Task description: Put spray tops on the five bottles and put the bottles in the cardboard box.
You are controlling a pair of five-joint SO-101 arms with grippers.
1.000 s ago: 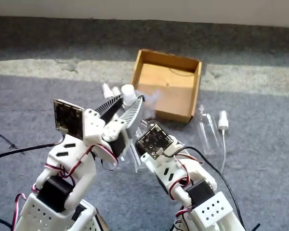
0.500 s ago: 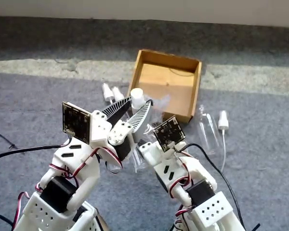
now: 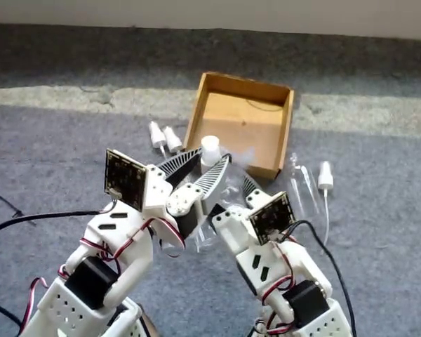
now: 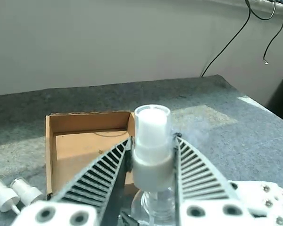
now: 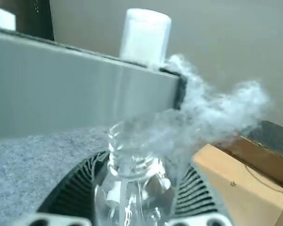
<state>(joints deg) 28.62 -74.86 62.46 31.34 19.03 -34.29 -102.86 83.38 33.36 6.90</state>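
Spray top (image 4: 152, 141): white, upright, pinched at its collar between the 2 ribbed left fingers (image 4: 96, 176), which are drawn narrow around it. In the high view it hangs over the tabletop (image 3: 379, 232), just short of the near wall of the cardboard box (image 3: 196, 116). The box lies at 1 o'clock from it.

Bottle (image 5: 129, 150): clear, open neck up, its body gripped between the right fingers (image 5: 73, 190). The neck sits just under the spray top, apart from it and not seated. The left wrist view puts the neck almost straight beneath the cap. Whether a dip tube is already in the neck: cannot tell.

Step in hand, as I read it: seating the top on the neck. To do it well:
- Keep the cap's axis in line with the neck.
- Lower it straight, no tilt.
- Hold the bottle steady and firm without crushing it.
- Press or turn until the collar meets the neck.

The clear plastic looks light and likely to slip.

Outward: 2 loose tops (image 3: 164, 135) at 10 o'clock from the held one. 1 lying bottle (image 3: 302, 186) with a tubed top (image 3: 325, 174) beside it, at 3 to 4 o'clock, just past the box corner.
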